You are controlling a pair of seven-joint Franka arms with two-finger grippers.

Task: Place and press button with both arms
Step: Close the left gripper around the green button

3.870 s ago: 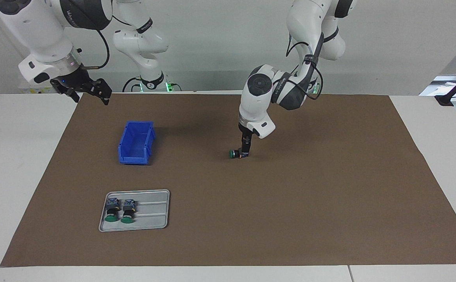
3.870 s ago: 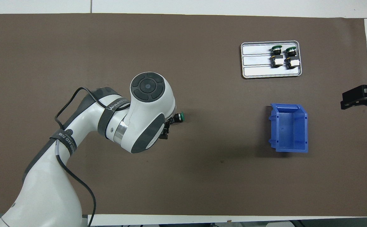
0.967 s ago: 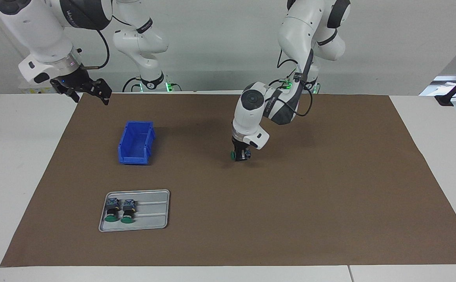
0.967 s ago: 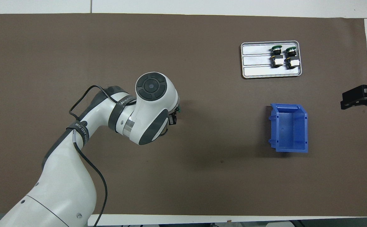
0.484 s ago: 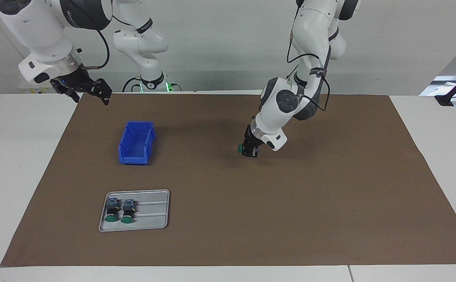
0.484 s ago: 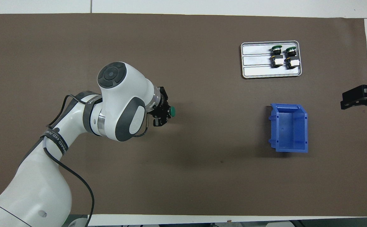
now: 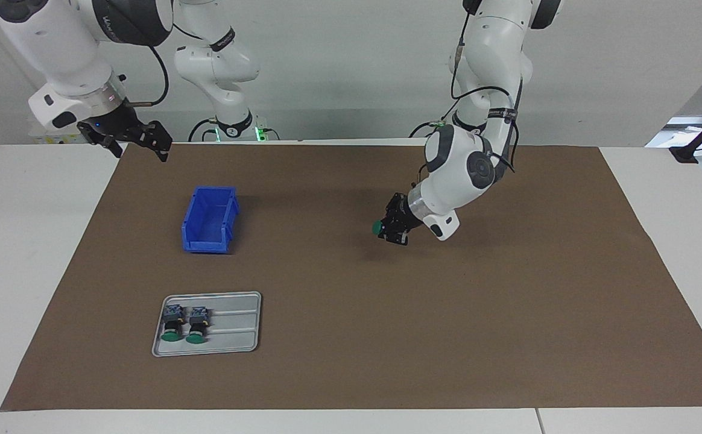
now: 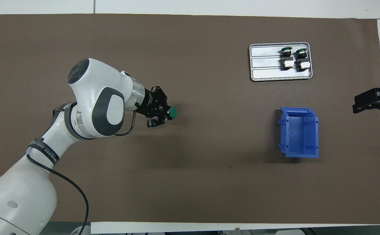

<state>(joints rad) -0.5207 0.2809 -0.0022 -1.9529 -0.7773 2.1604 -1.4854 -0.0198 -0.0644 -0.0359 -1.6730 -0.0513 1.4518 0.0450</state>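
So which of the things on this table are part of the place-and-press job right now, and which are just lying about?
In the job:
- button, held off the mat in the left gripper
- right gripper, open, waiting over the table edge by the blue bin

Lying about:
- metal tray
- two spare buttons on that tray
- blue bin, empty

Plain white wall (image 7: 339, 66) up at 12 o'clock, pretty evenly lit. White table (image 7: 19, 253) with a big brown mat (image 7: 459, 325) covering most of it, bare white strips left at 3 and 9. 1 seam in the tabletop near 5 o'clock.
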